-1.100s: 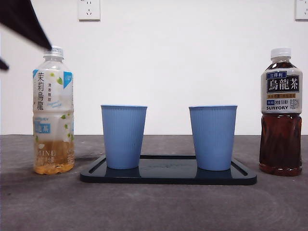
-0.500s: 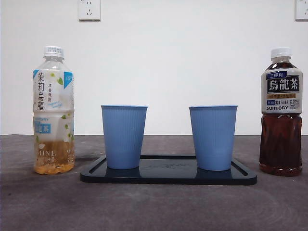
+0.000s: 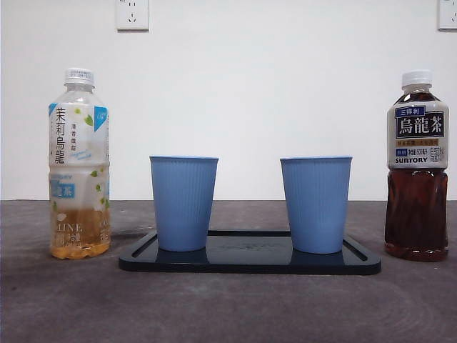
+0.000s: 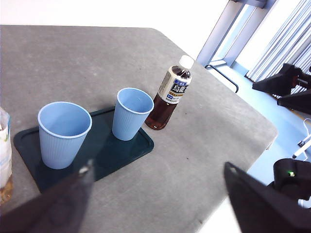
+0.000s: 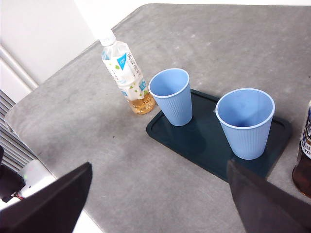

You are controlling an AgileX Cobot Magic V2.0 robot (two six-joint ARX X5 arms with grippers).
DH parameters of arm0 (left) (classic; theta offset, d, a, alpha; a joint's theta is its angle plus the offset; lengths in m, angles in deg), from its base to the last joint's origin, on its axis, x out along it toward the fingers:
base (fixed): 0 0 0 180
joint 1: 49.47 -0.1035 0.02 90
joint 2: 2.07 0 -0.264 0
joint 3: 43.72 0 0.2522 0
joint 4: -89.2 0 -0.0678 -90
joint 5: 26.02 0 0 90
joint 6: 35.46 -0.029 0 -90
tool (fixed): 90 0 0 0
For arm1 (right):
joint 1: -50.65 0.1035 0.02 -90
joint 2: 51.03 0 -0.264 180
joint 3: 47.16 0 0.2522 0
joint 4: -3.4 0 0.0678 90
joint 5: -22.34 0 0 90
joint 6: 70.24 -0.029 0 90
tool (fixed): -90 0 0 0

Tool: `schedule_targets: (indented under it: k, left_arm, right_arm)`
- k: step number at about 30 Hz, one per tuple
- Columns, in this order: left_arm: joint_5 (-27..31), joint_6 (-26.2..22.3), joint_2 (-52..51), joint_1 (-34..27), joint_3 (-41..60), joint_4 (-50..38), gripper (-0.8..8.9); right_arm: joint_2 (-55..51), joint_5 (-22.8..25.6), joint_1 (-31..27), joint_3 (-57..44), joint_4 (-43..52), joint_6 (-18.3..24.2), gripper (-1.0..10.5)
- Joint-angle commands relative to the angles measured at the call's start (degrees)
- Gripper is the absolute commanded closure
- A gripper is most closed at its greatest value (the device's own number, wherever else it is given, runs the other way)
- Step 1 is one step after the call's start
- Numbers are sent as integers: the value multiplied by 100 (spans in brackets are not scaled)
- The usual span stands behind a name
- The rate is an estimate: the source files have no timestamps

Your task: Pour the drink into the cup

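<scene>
Two blue ribbed cups stand upright on a dark tray (image 3: 250, 261): the left cup (image 3: 183, 204) and the right cup (image 3: 315, 205). Both look empty from above, at left cup (image 4: 64, 133) and right cup (image 5: 246, 121). A capped clear bottle (image 3: 79, 164) with a little pale tea stands left of the tray. Right of the tray stands a capped bottle of dark tea (image 3: 417, 168). My left gripper (image 4: 158, 170) and my right gripper (image 5: 159, 165) hover open high above the table, holding nothing. Neither arm shows in the front view.
The grey table's edge (image 4: 252, 111) lies beyond the dark bottle (image 4: 170, 94), with the other arm's black parts (image 4: 286, 87) past it. On the opposite side the table edge (image 5: 58, 160) runs near the pale bottle (image 5: 127, 77). Wall sockets (image 3: 132, 14) sit high behind.
One second ago a dark arm hung at the top left of the front view, above the pale bottle; it has gone up out of view. Bottles and cups have not moved.
</scene>
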Motion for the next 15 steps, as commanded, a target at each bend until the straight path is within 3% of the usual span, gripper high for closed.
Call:
schedule_targets:
  k: [1, 2, 15]
  left_arm:
    - [-31, -330, 35, 33, -96, -74, 832]
    - [-7, -363, 35, 33, -96, -90, 785]
    - [13, -361, 24, 33, -96, -107, 790]
  right_arm:
    - [33, -9, 31, 92, 57, 24, 906]
    - [33, -9, 31, 90, 68, 79, 940]
    - [31, -13, 31, 92, 103, 74, 928]
